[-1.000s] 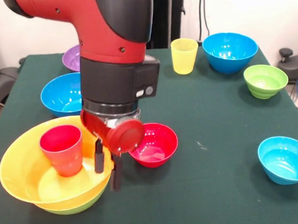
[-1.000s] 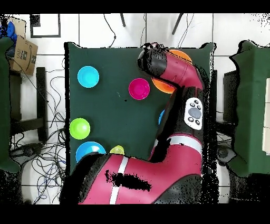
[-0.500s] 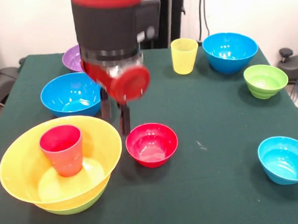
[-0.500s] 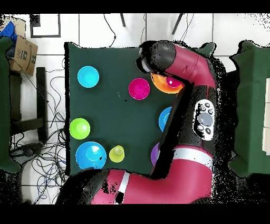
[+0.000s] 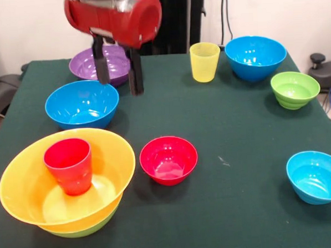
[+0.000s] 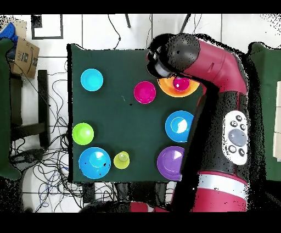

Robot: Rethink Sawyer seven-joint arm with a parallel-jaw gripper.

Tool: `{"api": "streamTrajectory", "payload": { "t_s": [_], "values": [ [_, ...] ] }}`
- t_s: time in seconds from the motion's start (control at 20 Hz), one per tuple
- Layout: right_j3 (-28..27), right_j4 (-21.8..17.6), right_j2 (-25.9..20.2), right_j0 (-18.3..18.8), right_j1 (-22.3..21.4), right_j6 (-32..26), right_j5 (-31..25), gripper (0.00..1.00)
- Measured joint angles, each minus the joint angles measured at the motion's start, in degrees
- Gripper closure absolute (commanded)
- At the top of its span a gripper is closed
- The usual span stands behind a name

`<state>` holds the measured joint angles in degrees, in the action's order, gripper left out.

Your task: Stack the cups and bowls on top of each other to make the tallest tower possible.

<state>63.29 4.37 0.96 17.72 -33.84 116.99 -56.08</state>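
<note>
Pincer [image 5: 119, 76]: hanging high over the table's near part, by the edge of the large orange bowl; two dark fingers parted, gripping nothing.
Tower [image 5: 66, 182]: sitting at the near left corner of the table [image 5: 232, 126] in front view; large orange bowl [image 5: 24, 181] nesting in lime-green bowl [image 5: 85, 228], only a green sliver showing below; red cup [image 5: 69, 165] standing upright and mouth-up inside the orange bowl.
Loose pieces: small red bowl [image 5: 168, 160] lying just beside the tower; yellow cup [image 5: 204, 61] and second medium blue bowl [image 5: 255, 56] along the far edge; ribbed green bowl [image 5: 294, 89] and small blue bowl [image 5: 316, 176] well apart at the right.
Progress, judged: sitting early; three pieces stacked, seven lying loose.
Handling, judged: appearing light, stiff, thin-walled plastic; glossy, so probably slipping under a weak pinch; not fragile.
Grip, judged: pinching a bowl across its rim, one finger inside and one outside; taking the yellow cup by the lip or across its wall.
Risk, judged: bumping the red cup or the orange rim while lowering a piece, the cup tipping easily.
</note>
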Motion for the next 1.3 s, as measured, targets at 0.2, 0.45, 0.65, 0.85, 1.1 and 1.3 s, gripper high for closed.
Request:
{"api": "streamTrajectory", "payload": {
  "t_s": [0.2,0.45,0.65,0.85,1.1,1.3],
  "values": [
    [0.4,-2.6,-2.9,1.9,-2.0,-11.6,-2.8,0.00],
    [0.4,-5.0,-4.8,2.5,-2.1,-20.4,-4.6,0.00],
    [0.4,-6.6,-5.6,2.3,-1.4,-22.5,-4.7,0.00],
    [0.4,-7.1,-6.6,2.3,-0.2,-22.5,-5.0,0.00],
    [0.4,-7.1,-7.4,2.3,0.8,-22.5,-6.5,0.00],
    [0.5,-7.1,-8.4,2.4,1.6,-22.5,-7.5,0.00]
  ]
}}
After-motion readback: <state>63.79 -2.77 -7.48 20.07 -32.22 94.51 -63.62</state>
